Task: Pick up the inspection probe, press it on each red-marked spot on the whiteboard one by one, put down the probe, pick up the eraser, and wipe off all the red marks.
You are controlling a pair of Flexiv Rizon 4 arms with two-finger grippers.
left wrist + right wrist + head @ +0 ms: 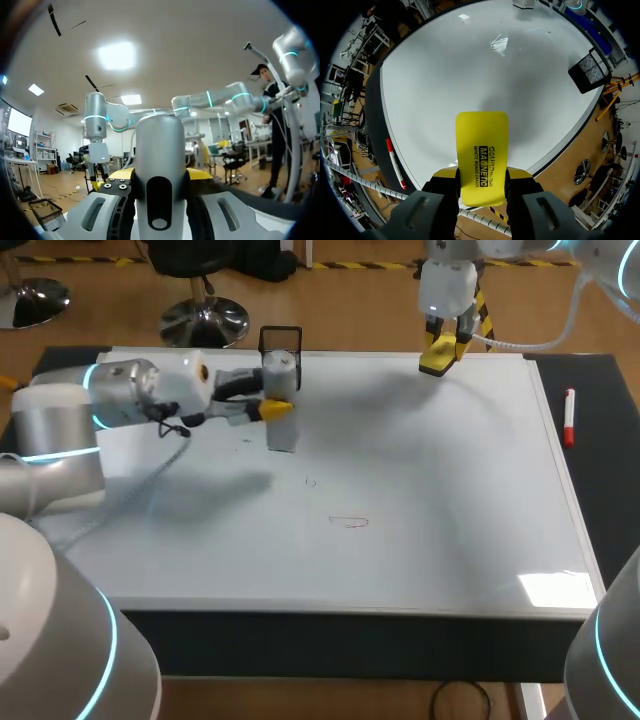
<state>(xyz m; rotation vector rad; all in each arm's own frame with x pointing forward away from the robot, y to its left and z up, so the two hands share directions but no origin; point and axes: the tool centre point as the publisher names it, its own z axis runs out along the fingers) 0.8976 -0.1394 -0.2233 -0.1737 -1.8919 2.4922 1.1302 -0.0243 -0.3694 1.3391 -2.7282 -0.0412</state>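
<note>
The silver cylindrical probe (281,425) stands upright over the whiteboard's (450,500) far left part. My left gripper (278,408) is shut on it from the side. In the left wrist view the probe (160,165) fills the gap between the fingers of the left gripper (160,182). A faint red mark (350,522) lies on the board's middle, nearer the front than the probe. My right gripper (440,352) hangs above the board's far edge, shut on the yellow eraser (438,360). The eraser (482,155) sticks out ahead of the right gripper (482,177) over the whiteboard (450,65).
A black mesh basket (280,338) stands at the board's far edge just behind the probe, also seen as the basket (590,70). A red marker (568,418) lies on the dark strip right of the board, the same marker (394,161). A tiny mark (310,481) is near the probe.
</note>
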